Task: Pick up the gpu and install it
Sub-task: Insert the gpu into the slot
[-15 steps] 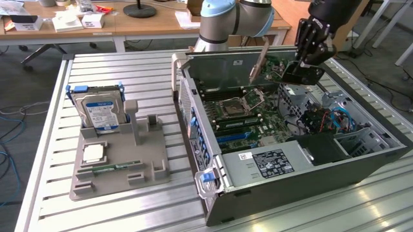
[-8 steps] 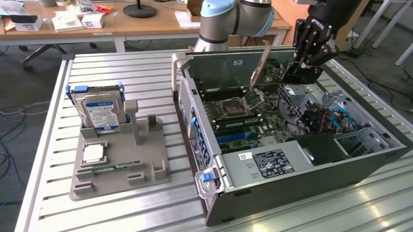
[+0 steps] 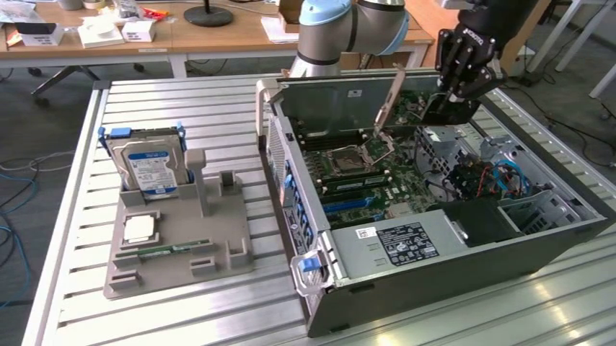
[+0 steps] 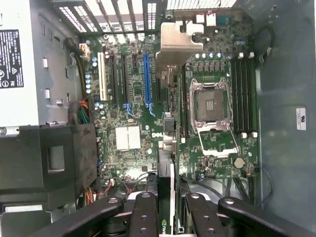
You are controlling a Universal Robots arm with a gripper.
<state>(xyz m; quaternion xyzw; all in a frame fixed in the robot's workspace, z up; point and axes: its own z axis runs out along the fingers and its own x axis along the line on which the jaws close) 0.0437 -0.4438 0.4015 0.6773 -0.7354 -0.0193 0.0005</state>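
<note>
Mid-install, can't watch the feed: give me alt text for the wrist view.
The fingers grip the gpu edge-on over the motherboard inside the open computer case, its grey metal bracket at the far end. A long blue slot runs alongside the card on one side; the empty CPU socket sits on the other.

the gpu (image 3: 388, 101) is hanging in the gripper (image 3: 435, 115) above the motherboard (image 3: 366, 184) inside the case (image 3: 462, 274); the hard drive (image 3: 149, 169) is standing in the holder (image 3: 226, 256) on the exterior view's left.
</note>
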